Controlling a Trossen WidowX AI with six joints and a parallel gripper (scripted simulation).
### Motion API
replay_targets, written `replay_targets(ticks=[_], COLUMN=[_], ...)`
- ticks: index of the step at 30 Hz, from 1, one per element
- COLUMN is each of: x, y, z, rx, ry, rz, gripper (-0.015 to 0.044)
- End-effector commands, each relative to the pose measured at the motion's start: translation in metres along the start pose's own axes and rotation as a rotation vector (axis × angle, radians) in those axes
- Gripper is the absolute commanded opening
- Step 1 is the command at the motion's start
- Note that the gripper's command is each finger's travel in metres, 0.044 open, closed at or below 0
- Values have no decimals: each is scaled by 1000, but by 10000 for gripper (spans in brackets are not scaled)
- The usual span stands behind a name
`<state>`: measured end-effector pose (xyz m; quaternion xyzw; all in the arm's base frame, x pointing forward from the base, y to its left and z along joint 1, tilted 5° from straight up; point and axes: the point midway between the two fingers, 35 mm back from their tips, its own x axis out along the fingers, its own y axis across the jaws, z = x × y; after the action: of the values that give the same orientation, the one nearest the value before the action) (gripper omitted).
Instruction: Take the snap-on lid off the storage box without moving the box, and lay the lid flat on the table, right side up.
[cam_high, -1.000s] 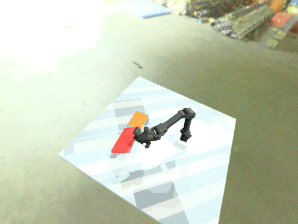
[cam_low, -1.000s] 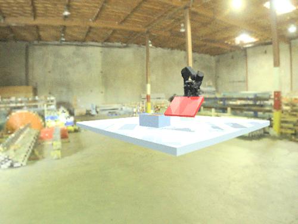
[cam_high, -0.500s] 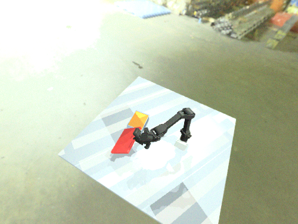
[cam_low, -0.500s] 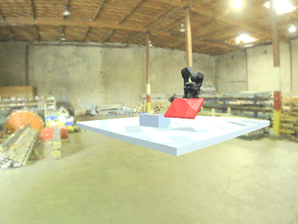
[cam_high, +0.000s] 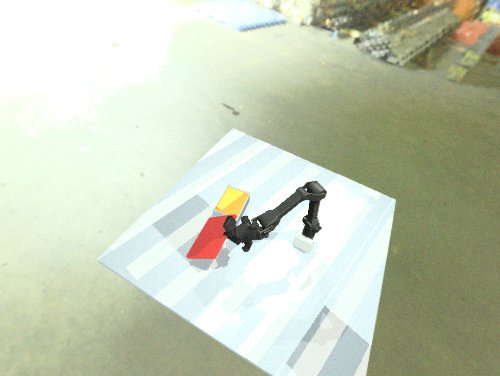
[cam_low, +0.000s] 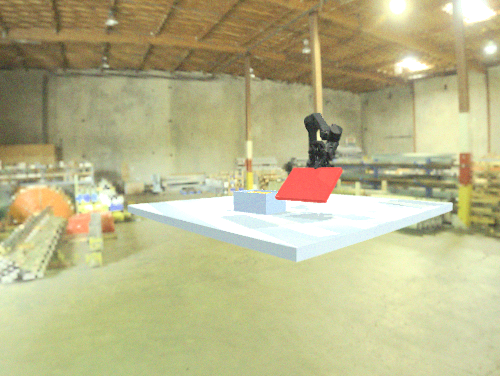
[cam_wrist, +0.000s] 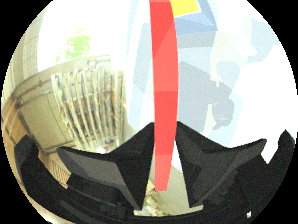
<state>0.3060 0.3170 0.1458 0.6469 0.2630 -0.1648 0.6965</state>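
Your hand (cam_high: 231, 226) is clamped on one edge of the red lid (cam_high: 207, 240), which is off the storage box (cam_high: 233, 201) and hangs in the air beside it, tilted, its far end lower than the gripped end. The box sits open on the bench (cam_high: 350, 280), its yellow interior exposed. The step in hand appears to be the set-down: level the lid before you lower it, so that the low end does not catch the bench first and lever the lid out of the grip; lower it well apart from the box so nothing nudges it; release only once the lid lies flat. The top view shows the lid's plan position, its near corner close to the box's corner, and the shadow on the bench beneath it; it gives little sense of height. The exterior view supplies that: the lid (cam_low: 310, 184) hangs above the bench (cam_low: 300, 235), sloped, with the box (cam_low: 257, 201) low beside it. The wrist view alone shows the grip itself, the lid (cam_wrist: 162, 90) seen edge-on as a thin red strip running between the two dark fingers. Which face is up cannot be confirmed from any view
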Motion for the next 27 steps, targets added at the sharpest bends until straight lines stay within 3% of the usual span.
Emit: replay_targets(ticks=[1, 27], x=[2, 16], y=[-2, -18], z=[0, 0], rx=[-3, -3], ry=[1, 1], rz=[2, 2], gripper=[0, 0])
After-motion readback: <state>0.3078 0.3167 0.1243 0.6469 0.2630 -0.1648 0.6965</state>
